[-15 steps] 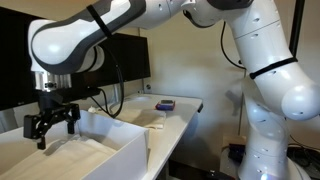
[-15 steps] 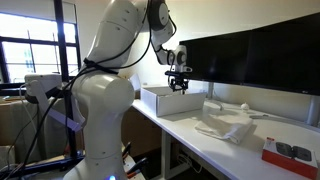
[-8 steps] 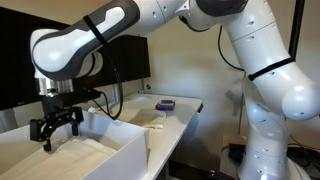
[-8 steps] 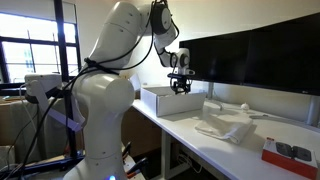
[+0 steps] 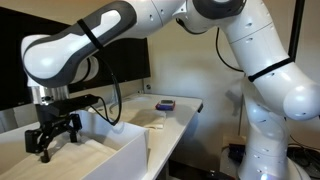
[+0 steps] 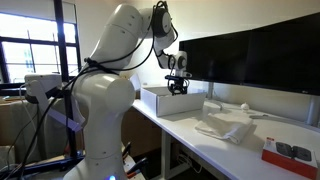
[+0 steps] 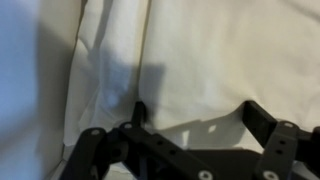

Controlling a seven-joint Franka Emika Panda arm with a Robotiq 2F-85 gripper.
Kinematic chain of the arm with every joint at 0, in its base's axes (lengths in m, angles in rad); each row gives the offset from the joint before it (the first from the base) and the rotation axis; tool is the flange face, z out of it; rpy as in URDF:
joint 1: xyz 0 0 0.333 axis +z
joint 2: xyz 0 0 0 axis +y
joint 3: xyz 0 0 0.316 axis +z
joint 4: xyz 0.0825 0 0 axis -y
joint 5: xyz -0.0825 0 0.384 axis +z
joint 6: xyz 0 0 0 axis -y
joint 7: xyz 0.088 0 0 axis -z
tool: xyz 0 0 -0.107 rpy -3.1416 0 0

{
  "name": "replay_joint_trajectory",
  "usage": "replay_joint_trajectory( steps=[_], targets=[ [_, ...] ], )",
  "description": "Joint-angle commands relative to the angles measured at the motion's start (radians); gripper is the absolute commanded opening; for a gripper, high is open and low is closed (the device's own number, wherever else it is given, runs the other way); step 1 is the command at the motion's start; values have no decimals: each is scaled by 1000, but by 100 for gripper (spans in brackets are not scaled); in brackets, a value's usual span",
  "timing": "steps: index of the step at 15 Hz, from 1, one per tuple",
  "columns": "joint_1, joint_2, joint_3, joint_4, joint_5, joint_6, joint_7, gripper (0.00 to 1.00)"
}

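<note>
My gripper point(image 5: 55, 138) hangs open and empty down inside a white open box point(image 5: 110, 150) on the white table; it also shows in an exterior view point(image 6: 177, 88) inside the box point(image 6: 160, 102). In the wrist view the two black fingers point(image 7: 200, 120) are spread apart over white cloth or paper point(image 7: 220, 50) with folds, lying in the box. Nothing is between the fingers.
A crumpled white cloth point(image 6: 228, 126) lies on the table beside the box. A dark red and blue object point(image 5: 165, 104) sits further along the table, also seen near the corner point(image 6: 288, 154). Black monitors point(image 6: 250, 58) stand behind the table.
The gripper has moved lower into the box and slightly sideways along it; it stays open and empty.
</note>
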Motion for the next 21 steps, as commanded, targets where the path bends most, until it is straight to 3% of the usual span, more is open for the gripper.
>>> replay_joint_trajectory(
  steps=[1,9,10,11,14,21],
  targets=[
    [7,18,4,26,12,-36,12,100],
    [0,27,32,76,60,-64,-27,100],
    [-1,29,36,79,70,-71,-31,77],
    [-1,32,38,81,77,-78,-29,89],
    [-1,29,32,85,75,-88,-18,99],
    [1,14,-3,87,45,-98,11,100]
  ],
)
